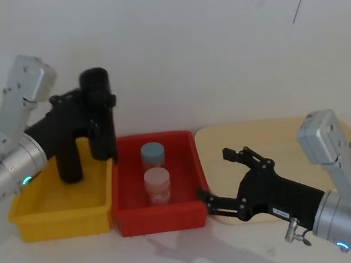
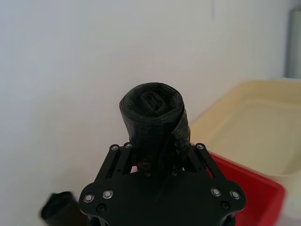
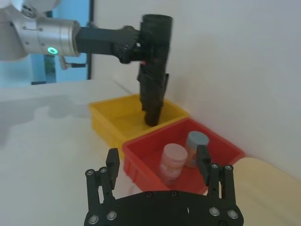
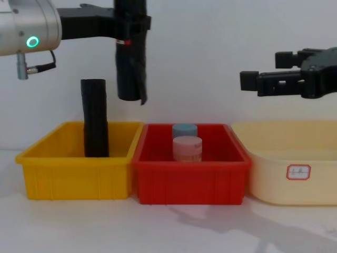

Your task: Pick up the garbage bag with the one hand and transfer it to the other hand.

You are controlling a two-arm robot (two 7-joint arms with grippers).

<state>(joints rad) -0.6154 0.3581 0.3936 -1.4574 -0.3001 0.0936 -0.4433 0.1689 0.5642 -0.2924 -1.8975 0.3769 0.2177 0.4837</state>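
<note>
Closest to the camera, the other hand [image 1: 216, 174] hangs empty with fingers spread wide, above the cream tray [image 4: 295, 153]. The one hand [image 4: 130, 25] grasps the garbage bag [image 4: 130, 74], upright in the air above the yellow bin [image 4: 73, 176], where a slimmer black roll [image 4: 95, 118] stands.

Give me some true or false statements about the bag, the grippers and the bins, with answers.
1. The left gripper is shut on the garbage bag, lifted clear of the yellow bin. True.
2. The right gripper holds a jar. False: it is open and empty, above the cream tray.
3. Two jars stand in the red bin. True.
4. The slimmer black roll lies in the cream tray. False: it stands upright in the yellow bin.
</note>
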